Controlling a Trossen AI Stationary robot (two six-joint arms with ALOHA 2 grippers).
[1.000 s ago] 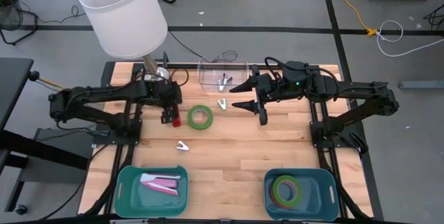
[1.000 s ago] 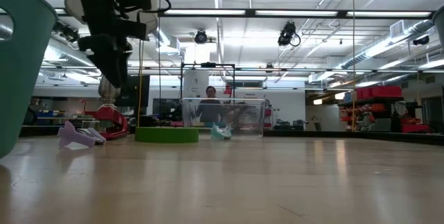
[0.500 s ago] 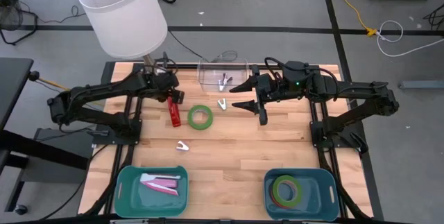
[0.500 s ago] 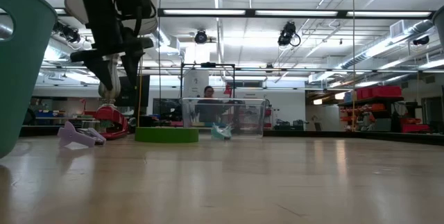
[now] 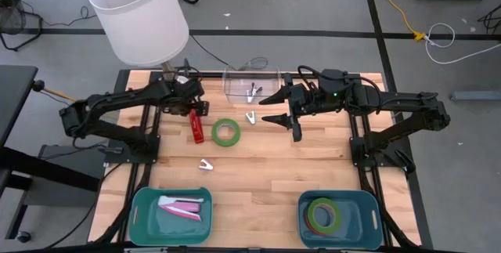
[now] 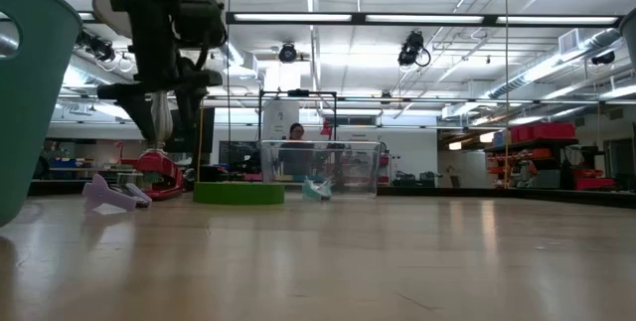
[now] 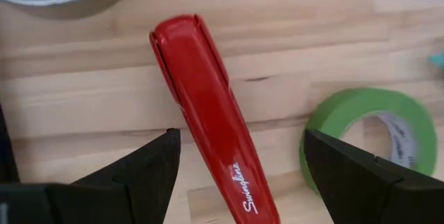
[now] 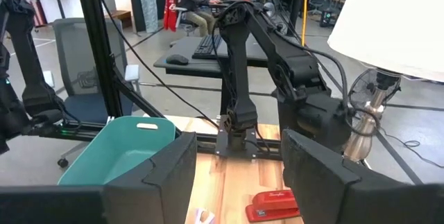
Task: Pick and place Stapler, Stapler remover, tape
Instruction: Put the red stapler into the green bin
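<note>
Left wrist view: spread left end effector point(image 7: 236, 165) straddles the angled red stapler point(image 7: 208, 113); closing off-centre could twist it away.

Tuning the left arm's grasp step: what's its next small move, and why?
Probably lower the left pincer straight down over the red stapler: its fingers are open and straddle the stapler, which lies flat on the table beside the green tape ring, not yet gripped.
</note>
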